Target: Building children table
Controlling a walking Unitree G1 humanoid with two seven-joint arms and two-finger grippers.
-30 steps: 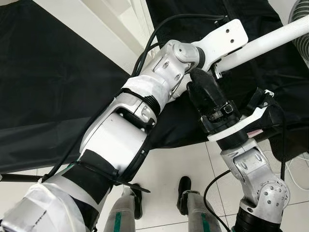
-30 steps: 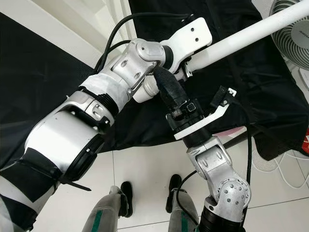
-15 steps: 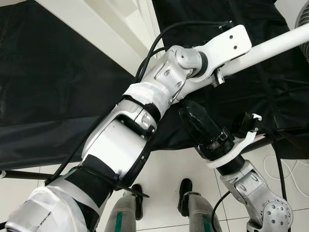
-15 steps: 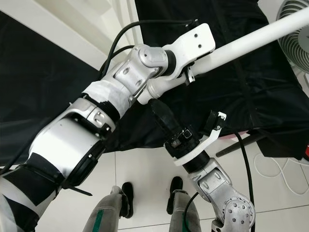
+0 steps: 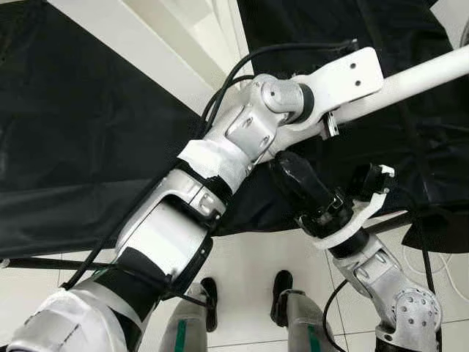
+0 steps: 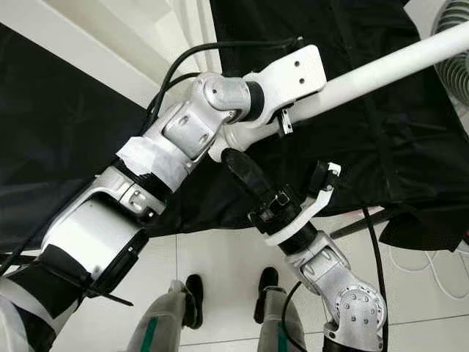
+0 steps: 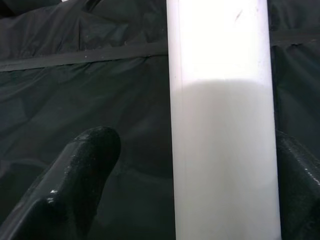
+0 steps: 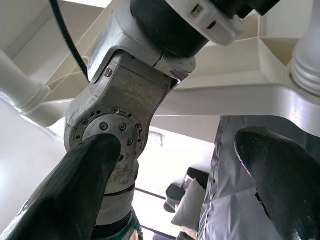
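A long white table leg [image 5: 418, 73] slants up to the right over black cloth. Its near end meets the white table [image 5: 124, 44], whose underside [image 8: 225, 95] carries other legs. My left arm reaches across to the leg. The left gripper [image 7: 197, 140] is open around the leg [image 7: 220, 125]: one finger lies against it and the other finger [image 7: 90, 165] stands apart. My right gripper [image 5: 287, 163] points up at the left wrist from just below. It is open [image 8: 180, 140] and holds nothing.
Black cloth [image 5: 73, 132] drapes both sides of the white table panel. A fan [image 6: 454, 66] stands at the far right and white cables [image 5: 443, 257] lie on the tiled floor. My feet [image 5: 278, 286] stand on the tiles below.
My right gripper has moved back a little, still near the left wrist. The left arm has stayed at the leg.
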